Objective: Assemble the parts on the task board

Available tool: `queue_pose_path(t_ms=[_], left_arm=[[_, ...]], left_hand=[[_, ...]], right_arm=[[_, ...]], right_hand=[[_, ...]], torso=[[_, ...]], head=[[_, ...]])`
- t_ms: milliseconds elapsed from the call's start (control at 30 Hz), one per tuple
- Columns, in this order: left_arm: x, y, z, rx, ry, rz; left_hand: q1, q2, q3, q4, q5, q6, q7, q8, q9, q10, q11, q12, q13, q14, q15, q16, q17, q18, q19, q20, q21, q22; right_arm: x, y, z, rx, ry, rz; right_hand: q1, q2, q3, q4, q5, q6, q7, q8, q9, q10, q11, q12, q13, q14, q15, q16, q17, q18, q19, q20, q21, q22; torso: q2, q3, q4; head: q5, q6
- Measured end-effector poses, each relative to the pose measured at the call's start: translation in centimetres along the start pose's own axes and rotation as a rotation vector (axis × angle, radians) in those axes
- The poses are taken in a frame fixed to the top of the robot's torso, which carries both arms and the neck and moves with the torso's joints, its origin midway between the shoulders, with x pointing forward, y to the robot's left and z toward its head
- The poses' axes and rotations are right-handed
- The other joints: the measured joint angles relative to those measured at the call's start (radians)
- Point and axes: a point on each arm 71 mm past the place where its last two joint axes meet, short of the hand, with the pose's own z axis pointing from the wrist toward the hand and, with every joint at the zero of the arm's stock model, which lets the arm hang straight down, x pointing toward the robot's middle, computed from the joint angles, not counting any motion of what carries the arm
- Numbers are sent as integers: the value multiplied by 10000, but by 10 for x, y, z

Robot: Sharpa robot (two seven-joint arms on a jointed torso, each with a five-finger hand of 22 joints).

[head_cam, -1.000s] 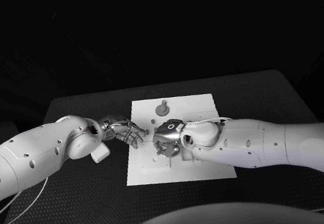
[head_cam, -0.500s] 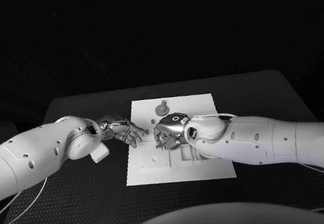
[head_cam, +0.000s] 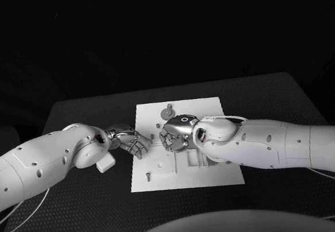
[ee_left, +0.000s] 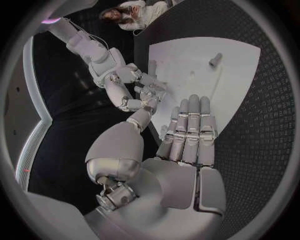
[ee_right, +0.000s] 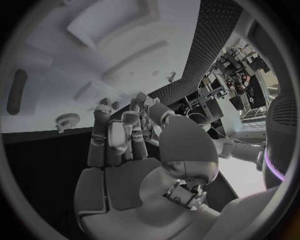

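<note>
task board point(head_cam: 204, 108) white | table point(head_cam: 84, 112) black, dotted | hands silver

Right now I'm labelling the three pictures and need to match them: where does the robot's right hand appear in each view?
Head view: the right hand is over the middle of the task board, at the end of the arm from the right edge.
Left wrist view: the right hand is beyond the left hand, at the board's edge.
Right wrist view: the right hand rises from the circle's bottom.
Shared landmark: the white task board.
</note>
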Motion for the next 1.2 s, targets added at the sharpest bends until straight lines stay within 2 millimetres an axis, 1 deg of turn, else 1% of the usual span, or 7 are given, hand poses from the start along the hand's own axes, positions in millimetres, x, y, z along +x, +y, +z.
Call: queue_pose_path(t_ms=[367,533,633,733,833,967,1200], left_arm=[[-4,3,-2,-82,-185,25],[-5,4,-3,-110,-237,21],[-6,5,-4,-123,-267,18],[-6,5,-4,-124,-295,17],[-7,6,-4,-124,-334,10],[-9,8,-6,-139,-450,-15],[-15,11,-8,-151,-784,-87]], left_hand=[[0,0,0,0,0,0,0,0,0,0,0,0,13,35,-35,0,10,0,0,0,0,1],[0,1,34,-34,0,20,-20,0,2,0,0,20,25,35,-35,0,29,0,0,0,0,1],[0,1,61,-61,0,37,-36,0,11,8,-8,41,36,35,-35,0,33,0,0,0,0,1],[1,1,61,-61,0,44,-28,36,11,67,-10,41,36,35,-34,0,37,0,0,0,0,1],[1,1,61,-61,0,73,0,52,11,74,-2,40,47,71,1,0,45,-1,0,1,0,1],[1,1,76,-76,0,73,0,52,11,94,-22,61,53,108,-32,0,49,0,25,-24,0,2],[1,1,140,-84,0,144,0,90,21,183,-36,118,80,128,-53,0,72,0,36,-36,41,2]], right_arm=[[1,2,0,-3,99,114],[1,1,-1,23,169,212],[1,1,-1,-2,209,333],[1,5,-2,-164,247,495],[1,12,-3,-449,298,631],[6,25,-8,-991,495,768],[16,35,-16,-1510,853,845]], right_hand=[[0,0,1,1,0,-1,1,-25,9,-1,1,-1,-11,-5,-2,0,-119,-1,-1,1,0,-1],[0,0,60,4,0,-116,116,-109,45,-108,107,-69,-10,-310,-3,-73,-443,-1,-1,1,-7,-1],[18,-205,88,32,1,-353,334,-325,-5,-264,263,-123,2,-642,58,-185,-824,-2,-58,56,-104,-1],[109,-476,21,10,1,-974,531,-692,-138,-461,458,-123,92,-909,185,-233,-978,-21,-159,129,-160,-2],[242,-686,-156,-13,1,-1296,612,-904,-201,-653,647,-126,193,-1028,382,-281,-975,-89,-280,200,-194,-2],[387,-831,-275,-23,1,-1459,761,-960,-207,-828,715,-77,251,-1132,487,-282,-945,-151,-399,250,-241,-2],[424,-867,-358,-24,1,-1524,822,-979,-229,-934,751,-76,271,-1182,537,-318,-940,-16,-452,304,-241,-3]], torso=[[0,-5,5],[0,-11,5],[0,-11,5],[0,-12,0],[1,-12,1],[0,-12,3],[1,-5,-2]], head=[[-18,0],[-5,0],[-1,0],[5,0],[14,0],[33,0],[62,0]])
